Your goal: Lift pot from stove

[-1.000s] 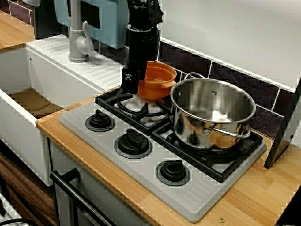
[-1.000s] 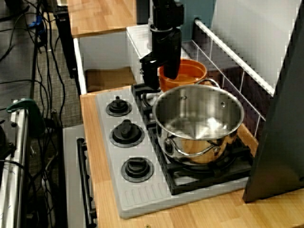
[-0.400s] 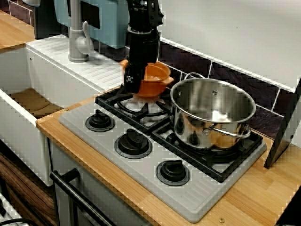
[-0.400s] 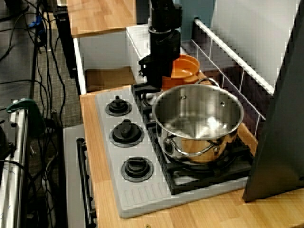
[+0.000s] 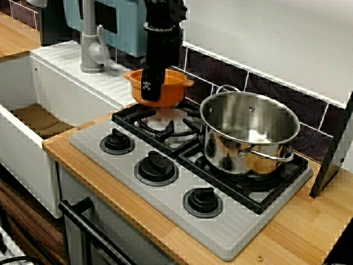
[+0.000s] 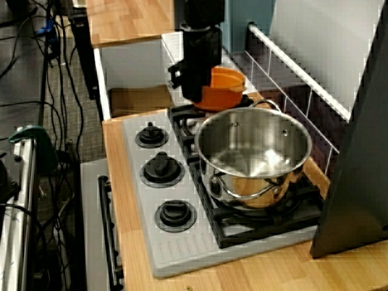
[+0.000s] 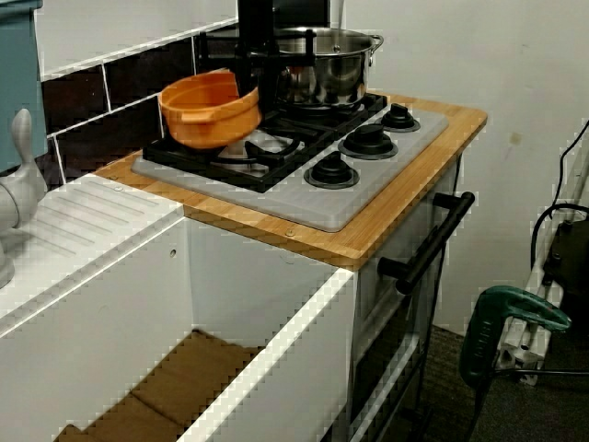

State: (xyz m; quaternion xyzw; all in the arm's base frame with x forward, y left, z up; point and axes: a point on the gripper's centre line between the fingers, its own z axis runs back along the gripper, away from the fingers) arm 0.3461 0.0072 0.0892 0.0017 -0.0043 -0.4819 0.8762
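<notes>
**A:** Where is the pot (image 5: 160, 87) just now?

**B:** In the air, clear of the stove (image 5: 182, 193). In the side view a gap shows between its orange base and the black grate (image 7: 267, 152) of the far-left burner. It hangs a little tilted, one lug handle pointing toward the tiled wall (image 5: 231, 74).

**A:** And the gripper (image 5: 150, 88)?

**B:** Clamped on the pot's rim. One black finger comes down the outside of the near wall, and the pot hangs from it; the other finger sits inside the bowl, mostly hidden.

**A:** What else is on the cooktop?

**B:** The steel pot (image 5: 249, 132), large and shiny, stands on the right-hand burner, close beside the orange one. Its wire handle faces the near side. Three round black knobs (image 5: 156, 165) run along the front edge of the grey ribbed surface.

**A:** What is around the stove?

**B:** It sits in a wooden counter (image 5: 309, 226). To the left lies a white sink (image 7: 101, 267) with a ribbed drainboard, and a grey tap (image 5: 91, 47) stands at its far side. Below the stove an oven door carries a black bar handle (image 7: 425, 244).
</notes>
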